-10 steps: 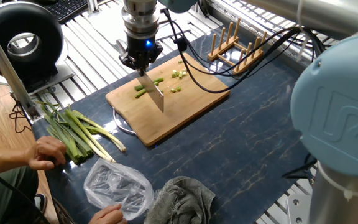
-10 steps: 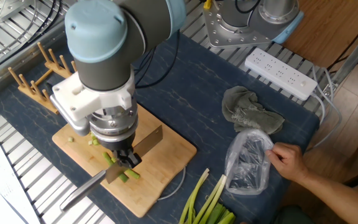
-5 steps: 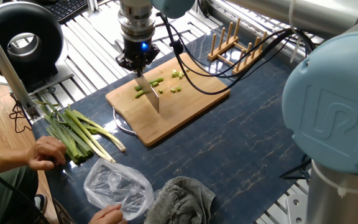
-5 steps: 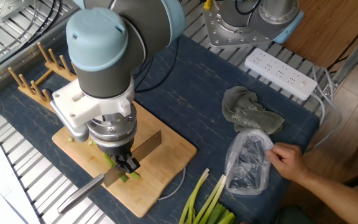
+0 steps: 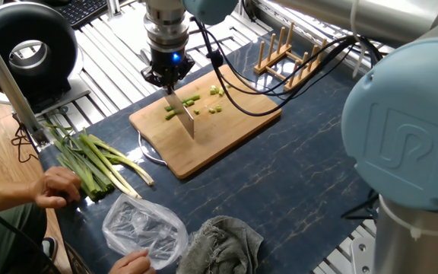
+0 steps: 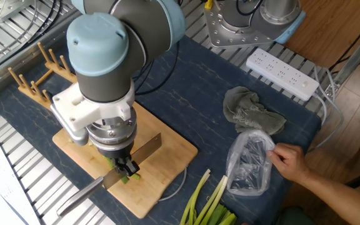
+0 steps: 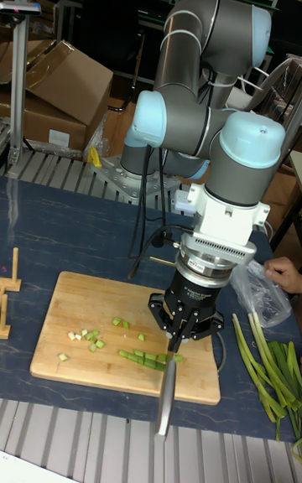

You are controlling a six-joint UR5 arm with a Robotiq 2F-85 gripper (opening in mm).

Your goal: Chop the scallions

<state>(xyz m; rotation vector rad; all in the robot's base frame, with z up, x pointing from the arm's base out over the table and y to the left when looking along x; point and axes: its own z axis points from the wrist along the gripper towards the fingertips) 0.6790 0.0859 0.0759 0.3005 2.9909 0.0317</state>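
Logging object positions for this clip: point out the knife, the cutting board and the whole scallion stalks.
knife point(image 5: 185, 119), one fixed view, flat of the blade
cutting board point(image 5: 211, 144), one fixed view, bare wood
whole scallion stalks point(image 5: 90, 164), one fixed view, middle of the bundle

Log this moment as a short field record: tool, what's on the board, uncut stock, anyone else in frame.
tool: knife held in the gripper, jaws shut on its handle, blade down on the board
cutting board: chopped scallion pieces beside the blade, smaller bits farther off
uncut scallions: bundle lying on the table, off the board
person: one hand on the bundle, other hand at a clear plastic bag
other: grey cloth, wooden rack
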